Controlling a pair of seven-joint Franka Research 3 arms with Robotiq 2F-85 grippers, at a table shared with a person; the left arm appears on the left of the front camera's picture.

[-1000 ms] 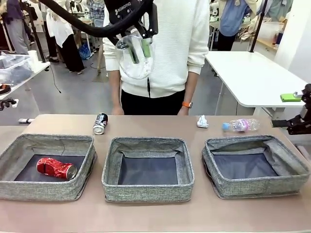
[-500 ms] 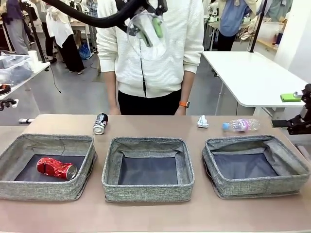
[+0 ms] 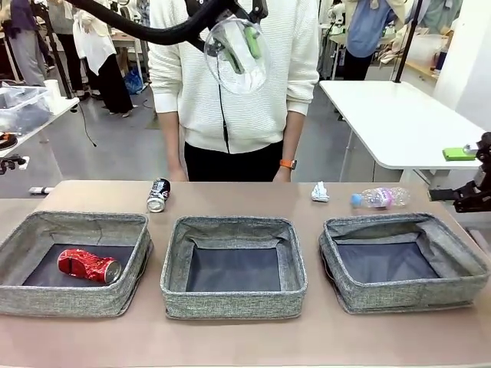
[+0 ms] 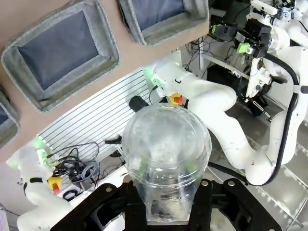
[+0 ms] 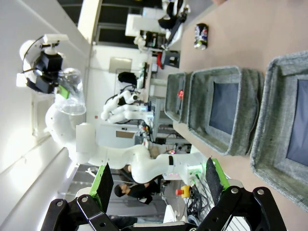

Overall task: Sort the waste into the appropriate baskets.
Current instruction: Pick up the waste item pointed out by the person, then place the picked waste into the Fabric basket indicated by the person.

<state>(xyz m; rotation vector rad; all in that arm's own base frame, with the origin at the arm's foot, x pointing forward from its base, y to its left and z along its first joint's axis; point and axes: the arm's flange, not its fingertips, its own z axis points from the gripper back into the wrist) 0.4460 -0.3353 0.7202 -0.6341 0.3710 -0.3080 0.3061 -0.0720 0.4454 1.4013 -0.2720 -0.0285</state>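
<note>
Bottle (image 3: pixel 381 198) label pink, print unreadable; left end effector (image 3: pixel 235 52) grips clear cup (image 3: pixel 239 78).

A person (image 3: pixel 295 77) dressed in white is standing at upper centre of the frame, wearing an orange wristband (image 3: pixel 288 164). A white table (image 3: pixel 391 123) is sitting at right, behind the right gripper's green finger pad at the frame's right edge. A clear plastic tub (image 3: pixel 21 106) is resting at far left.
</note>
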